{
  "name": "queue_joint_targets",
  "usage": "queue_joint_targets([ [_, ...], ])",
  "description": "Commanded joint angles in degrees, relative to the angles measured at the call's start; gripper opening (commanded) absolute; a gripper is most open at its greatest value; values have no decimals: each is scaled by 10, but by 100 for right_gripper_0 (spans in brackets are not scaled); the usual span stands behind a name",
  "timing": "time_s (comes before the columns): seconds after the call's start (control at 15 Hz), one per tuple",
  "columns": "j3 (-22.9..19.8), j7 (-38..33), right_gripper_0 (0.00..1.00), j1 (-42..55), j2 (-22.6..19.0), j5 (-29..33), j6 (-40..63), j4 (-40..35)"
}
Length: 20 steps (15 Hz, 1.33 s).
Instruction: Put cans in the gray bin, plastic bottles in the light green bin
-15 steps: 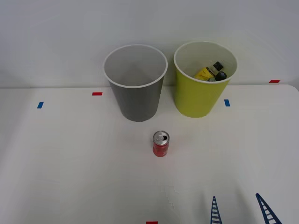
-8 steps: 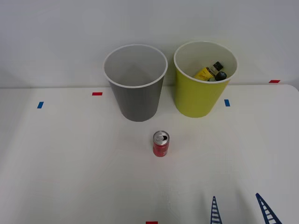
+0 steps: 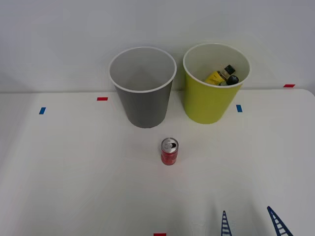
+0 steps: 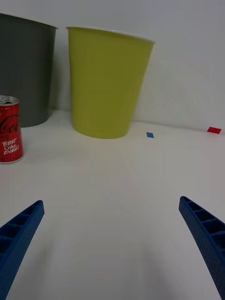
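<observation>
A small red can (image 3: 169, 151) with a silver top stands upright on the white table, in front of the gray bin (image 3: 143, 93); in the wrist view the can (image 4: 9, 130) stands off to one side. The light green bin (image 3: 212, 88) stands to the right of the gray one and holds plastic bottles (image 3: 222, 76), one with a yellow label and black cap. My right gripper (image 3: 248, 223) is open at the table's near edge, right of and nearer than the can, with nothing between its blue fingers (image 4: 206, 234).
Small red tape marks (image 3: 102, 99) and blue tape marks (image 3: 239, 108) lie on the table around the bins. A white wall rises right behind the bins. The wrist view shows the light green bin (image 4: 108, 84) and the gray bin (image 4: 23, 70) ahead.
My right gripper's fingertips have drawn back slightly toward the near edge. The can and both bins have not moved.
</observation>
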Motion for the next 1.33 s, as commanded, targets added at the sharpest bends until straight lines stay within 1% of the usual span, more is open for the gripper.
queue_joint_targets([
  [0.07, 39, 3, 100, -1, -49, 0, -80, 3],
  [0.27, 60, 10, 100, -17, -82, -5, -95, 3],
  [0.4, 69, 18, 100, -42, -107, -10, -67, 3],
  [0.47, 82, 23, 100, -54, -119, -19, -62, 3],
  [0.67, 128, 39, 100, -87, -152, -81, -54, 3],
  [0.87, 163, 54, 100, -140, -179, -141, -37, 3],
  [1.13, 189, 70, 100, -196, -180, -189, -24, 3],
  [1.33, 195, 75, 100, -253, -174, -214, 38, 3],
])
